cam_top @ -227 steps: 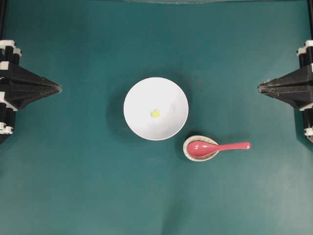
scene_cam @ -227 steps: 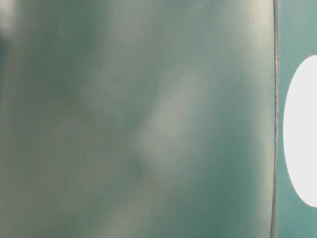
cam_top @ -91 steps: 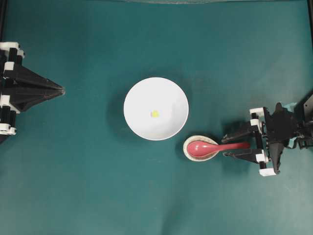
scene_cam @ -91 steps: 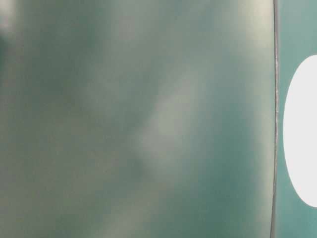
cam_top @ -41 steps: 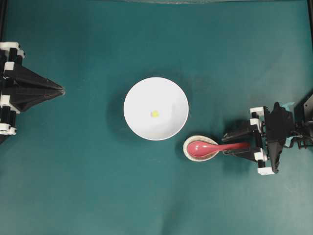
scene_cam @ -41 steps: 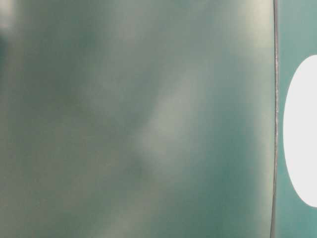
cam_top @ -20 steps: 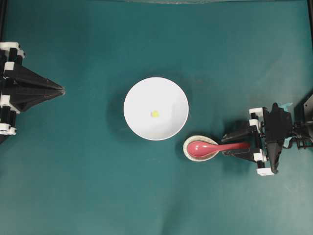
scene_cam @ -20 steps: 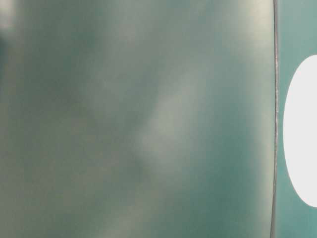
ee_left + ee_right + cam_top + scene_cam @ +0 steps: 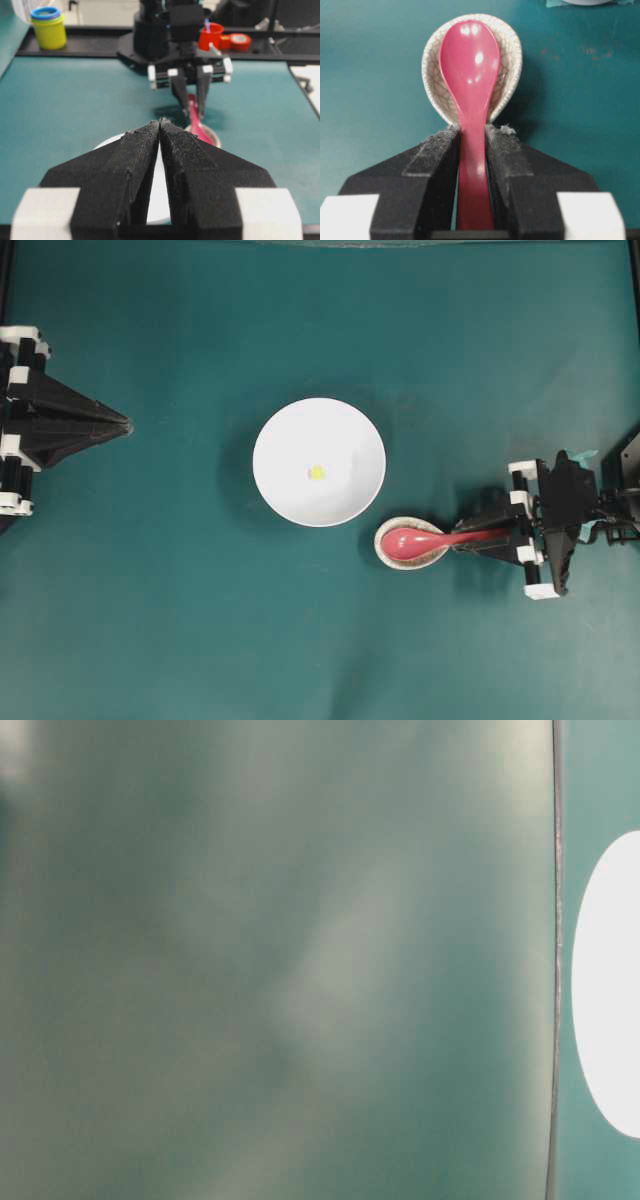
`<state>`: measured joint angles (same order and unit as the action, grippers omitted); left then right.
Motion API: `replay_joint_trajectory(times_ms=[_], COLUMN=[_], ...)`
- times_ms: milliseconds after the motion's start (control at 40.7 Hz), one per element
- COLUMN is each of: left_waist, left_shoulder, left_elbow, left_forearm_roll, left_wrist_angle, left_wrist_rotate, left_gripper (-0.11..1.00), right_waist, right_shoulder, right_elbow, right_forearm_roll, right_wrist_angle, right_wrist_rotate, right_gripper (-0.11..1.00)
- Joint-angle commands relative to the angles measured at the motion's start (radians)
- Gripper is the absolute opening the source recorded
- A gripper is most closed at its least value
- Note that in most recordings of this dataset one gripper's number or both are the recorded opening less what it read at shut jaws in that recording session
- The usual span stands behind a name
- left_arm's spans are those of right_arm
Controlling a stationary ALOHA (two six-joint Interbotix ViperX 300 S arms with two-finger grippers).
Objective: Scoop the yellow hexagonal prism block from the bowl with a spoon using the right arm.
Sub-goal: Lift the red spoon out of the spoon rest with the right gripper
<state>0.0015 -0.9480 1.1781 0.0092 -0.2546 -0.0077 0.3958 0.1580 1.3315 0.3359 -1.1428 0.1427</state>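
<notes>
The white bowl (image 9: 340, 440) sits mid-table with the tiny yellow hexagonal prism block (image 9: 317, 472) inside it. The pink-red spoon (image 9: 410, 539) lies with its scoop in a speckled spoon rest (image 9: 386, 553) to the bowl's lower right. My right gripper (image 9: 470, 539) is shut on the spoon's handle. In the right wrist view both fingers press the handle of the spoon (image 9: 470, 65) just behind the rest (image 9: 512, 55). At the far left, away from the bowl, my left gripper (image 9: 122, 424) is shut and holds nothing; its tips (image 9: 160, 121) meet.
Green mat covers the table. Beyond the far edge in the left wrist view stand a yellow cup (image 9: 48, 27), a red cup (image 9: 210, 35) and a tape roll (image 9: 240, 41). The table-level view is blurred, with only a white shape (image 9: 610, 980) at its right.
My right gripper's jaws have opened wider and now hold the spoon's handle. The left arm, bowl and block have not moved.
</notes>
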Motion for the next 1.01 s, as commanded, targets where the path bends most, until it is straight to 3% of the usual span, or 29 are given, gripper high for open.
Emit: replay_joint_trajectory(times_ms=[0, 246, 663, 983], left_waist=[0.000, 0.000, 0.000, 0.000], left_shoulder=[0.008, 0.008, 0.008, -0.008], left_elbow=[-0.028, -0.028, -0.028, -0.031], left_forearm_roll=[0.003, 0.003, 0.003, 0.003], left_wrist_angle=[-0.005, -0.005, -0.005, -0.003], left_wrist_rotate=[0.000, 0.000, 0.000, 0.000], left_gripper=[0.11, 0.11, 0.11, 0.11], right_waist=[0.003, 0.003, -0.028, -0.155], right_shoulder=[-0.012, -0.086, -0.351, -0.603], right_elbow=[-0.014, -0.026, -0.031, -0.087], right_forearm_roll=[-0.002, 0.000, 0.002, 0.002], right_wrist_angle=[0.002, 0.091, 0.324, 0.666], right_wrist_rotate=[-0.002, -0.003, -0.015, -0.026], right_gripper=[0.24, 0.24, 0.24, 0.24])
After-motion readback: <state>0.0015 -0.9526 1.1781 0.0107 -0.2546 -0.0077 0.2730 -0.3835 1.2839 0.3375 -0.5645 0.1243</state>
